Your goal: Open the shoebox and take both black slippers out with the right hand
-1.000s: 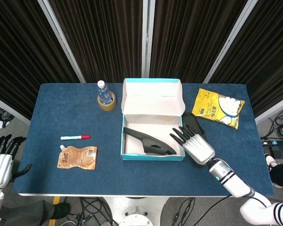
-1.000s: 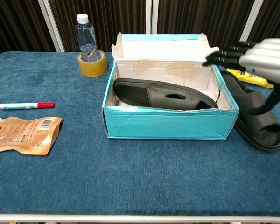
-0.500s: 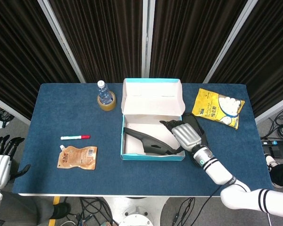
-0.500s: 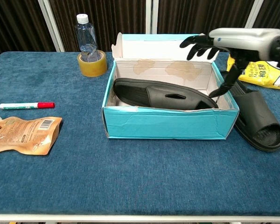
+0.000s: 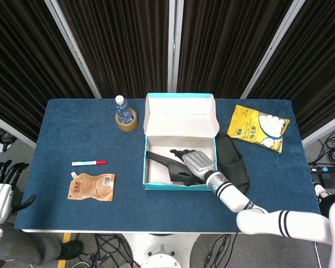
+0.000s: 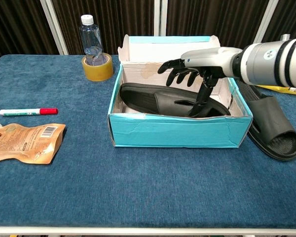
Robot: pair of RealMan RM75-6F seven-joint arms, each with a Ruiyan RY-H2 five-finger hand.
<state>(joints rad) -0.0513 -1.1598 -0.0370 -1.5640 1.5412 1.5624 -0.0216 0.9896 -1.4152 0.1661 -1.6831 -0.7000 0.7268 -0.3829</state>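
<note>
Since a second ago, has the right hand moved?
Yes. The right hand has swung leftward from beside the shoebox to above the slipper inside it, fingers spread.

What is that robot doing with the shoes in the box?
The robot is taking black slippers out of an open shoebox. One slipper already lies on the table beside the box. The other slipper is in the box, and the right hand reaches over it, thumb down by it, not gripping yet. The left hand waits off the table's edge.
</note>
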